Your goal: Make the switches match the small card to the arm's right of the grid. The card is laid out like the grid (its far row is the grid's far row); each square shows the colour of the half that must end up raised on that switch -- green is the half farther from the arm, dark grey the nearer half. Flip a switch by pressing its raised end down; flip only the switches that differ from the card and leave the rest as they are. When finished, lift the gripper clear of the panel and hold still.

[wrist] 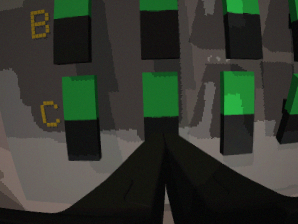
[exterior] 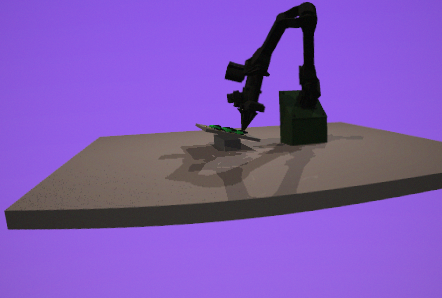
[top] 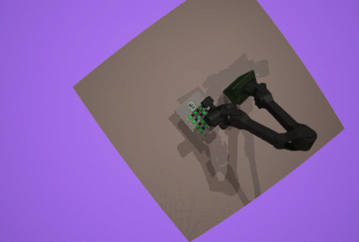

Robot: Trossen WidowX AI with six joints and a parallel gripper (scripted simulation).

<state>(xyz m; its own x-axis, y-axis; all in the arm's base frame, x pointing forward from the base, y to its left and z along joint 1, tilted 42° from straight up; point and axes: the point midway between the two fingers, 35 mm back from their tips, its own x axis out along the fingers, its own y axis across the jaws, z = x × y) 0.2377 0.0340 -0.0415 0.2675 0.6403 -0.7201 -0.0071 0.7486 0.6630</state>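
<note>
Yellow letters B and C (wrist: 50, 114) mark 2 rows at the left of the wrist view. Right of the C, switch 1 (wrist: 81, 117) shows a green half above a dark half. Next, at centre, switch 2 (wrist: 160, 95) has its dark half partly hidden by the tips of the gripper (exterior: 243, 130) (wrist: 162, 143), whose fingers are closed together with nothing between them. Switch 3 (wrist: 237, 112) lies right of centre; switch 4 (wrist: 289, 116) is cut by the right edge. At about the centre of the exterior view, the tilted panel (top: 184, 112) (exterior: 253, 138) rests on a grey block (exterior: 227, 142); right of it stands the green base (top: 234, 92) (exterior: 303, 131).
</note>
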